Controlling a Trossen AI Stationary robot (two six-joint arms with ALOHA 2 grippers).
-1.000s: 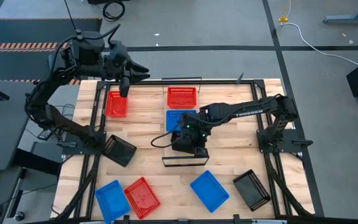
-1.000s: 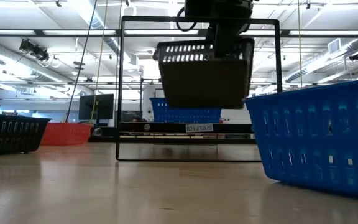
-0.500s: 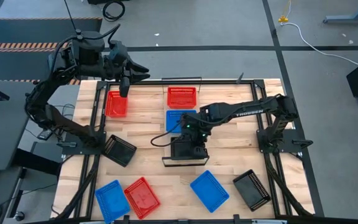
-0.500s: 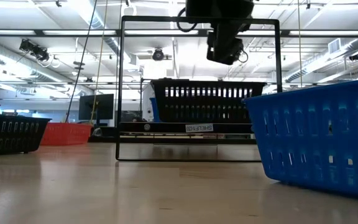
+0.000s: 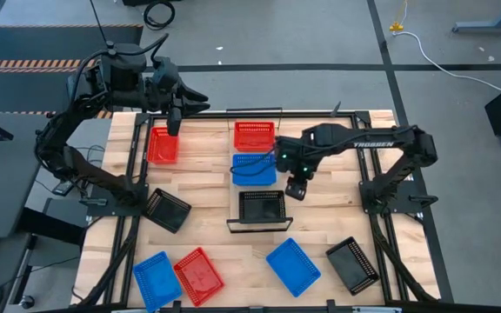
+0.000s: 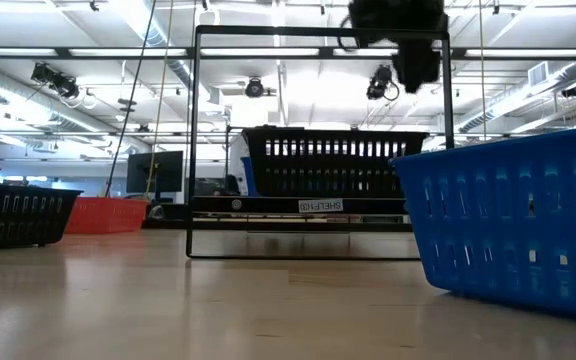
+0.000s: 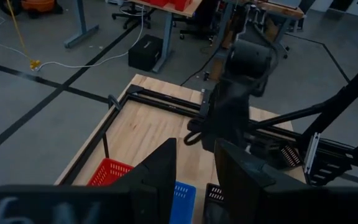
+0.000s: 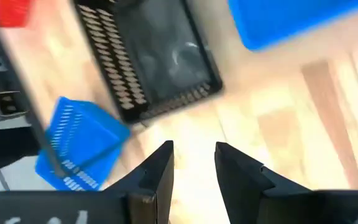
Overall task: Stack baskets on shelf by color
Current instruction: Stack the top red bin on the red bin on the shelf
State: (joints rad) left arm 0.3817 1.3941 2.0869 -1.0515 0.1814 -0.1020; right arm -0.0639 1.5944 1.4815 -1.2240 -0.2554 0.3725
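Sitting on the shelf (image 5: 259, 224) near the table's middle: a black basket (image 5: 262, 207), long axis running 3 to 9 o'clock, open side up, its front wall lining up with the shelf's dark edge. Hovering just off that basket's 2 o'clock corner, apart from it: the right gripper (image 5: 295, 189), fingers parted and holding nothing, bare planks showing through the gap in the right wrist view. Leaving open wood at the basket's 3 and 9 o'clock sides.

Lying at 12 o'clock of the shelf: a blue basket (image 5: 253, 169), partly covered by the right arm, and beyond it a red basket (image 5: 254, 136) against the far frame rail. Waiting over the far-left corner, above another red basket (image 5: 163, 145): the left gripper (image 5: 174, 120), fingers parted with a narrow gap and empty.

Crowding the near edge: blue, red and black baskets, most lying askew, one blue basket (image 6: 508, 220) cutting off the right of the low view. Looking across the table in that view, the black basket (image 6: 333, 162) on the shelf hiding most of the blue one behind.
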